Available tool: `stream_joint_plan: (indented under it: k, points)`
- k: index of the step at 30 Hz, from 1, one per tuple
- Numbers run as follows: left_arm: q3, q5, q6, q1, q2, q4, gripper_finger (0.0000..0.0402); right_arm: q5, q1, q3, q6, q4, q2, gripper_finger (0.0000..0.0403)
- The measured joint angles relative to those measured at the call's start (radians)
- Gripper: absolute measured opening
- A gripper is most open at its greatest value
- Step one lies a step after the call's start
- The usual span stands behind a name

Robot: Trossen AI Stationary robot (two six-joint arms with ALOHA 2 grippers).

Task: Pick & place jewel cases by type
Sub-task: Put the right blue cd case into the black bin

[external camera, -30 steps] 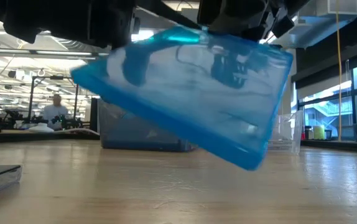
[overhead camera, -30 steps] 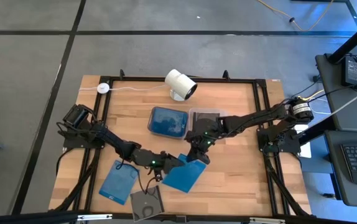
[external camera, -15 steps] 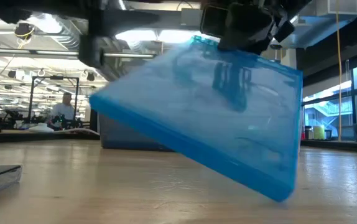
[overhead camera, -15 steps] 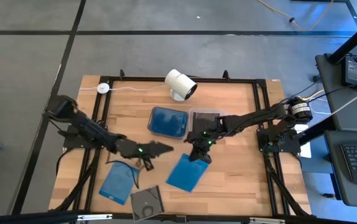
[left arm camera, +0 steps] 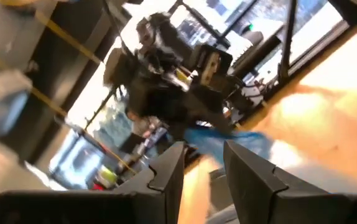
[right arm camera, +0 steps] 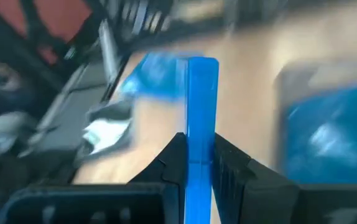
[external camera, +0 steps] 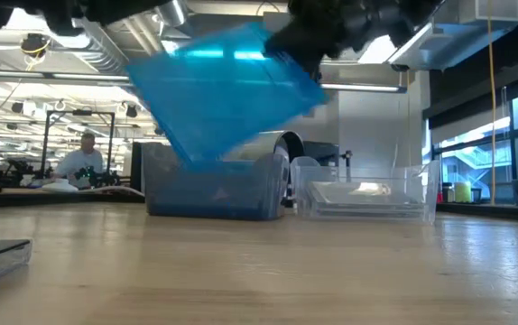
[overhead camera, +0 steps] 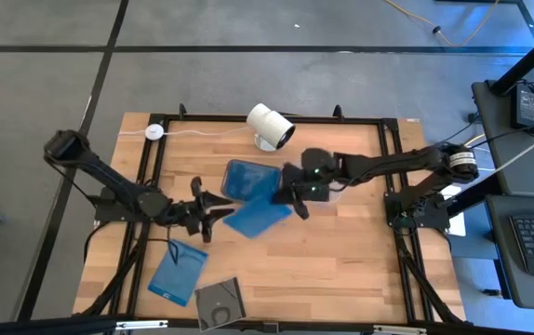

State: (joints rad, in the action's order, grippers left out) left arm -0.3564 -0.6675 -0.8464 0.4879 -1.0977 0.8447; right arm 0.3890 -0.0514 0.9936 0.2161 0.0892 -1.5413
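Right tool [overhead camera: 295, 197]: clamped on blue jewel case [overhead camera: 258, 217], lifted off the surface. Blue tub [overhead camera: 251, 179]: just beside, at 11 o'clock of the case. Left tool [overhead camera: 213, 207]: fingers apart, empty, at 9 o'clock.

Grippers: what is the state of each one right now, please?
Left gripper: open, holding nothing.
Right gripper: shut on the blue jewel case, lifted off the table.

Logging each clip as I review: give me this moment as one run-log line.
right pincer: shut on blue jewel case, held off the table beside blue tub | left pincer: open, empty | table: blue case, dark case
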Motion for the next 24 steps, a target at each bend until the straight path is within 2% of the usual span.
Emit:
stream_joint_plan:
  k: [4,10,13,17,19,22,24]
  points:
    - [0.002,-0.104,0.145,0.040,0.039,-0.027,0.0111,-0.117,-0.006,0.001,-0.096,0.082,0.047,0.0054]
    - [0.002,-0.187,0.293,0.090,0.053,-0.044,0.0108,-0.170,-0.005,-0.023,-0.173,0.230,0.052,0.0054]
    - [0.002,-0.239,0.334,0.125,0.057,-0.064,0.0107,-0.269,-0.006,-0.105,-0.169,0.374,0.053,0.0054]
    - [0.002,-0.384,0.337,0.175,0.066,-0.090,0.0107,-0.296,-0.021,-0.239,-0.118,0.604,0.052,0.0054]
    - [0.002,-0.443,0.336,0.197,0.066,-0.090,0.0107,-0.346,-0.024,-0.303,-0.093,0.727,0.052,0.0054]
    - [0.002,-0.479,0.339,0.222,0.066,-0.089,0.0107,-0.484,-0.023,-0.385,-0.080,0.823,0.047,0.0054]
    - [0.002,-0.477,0.357,0.231,0.066,-0.088,0.0107,-0.517,-0.025,-0.422,-0.040,0.855,0.043,0.0054]
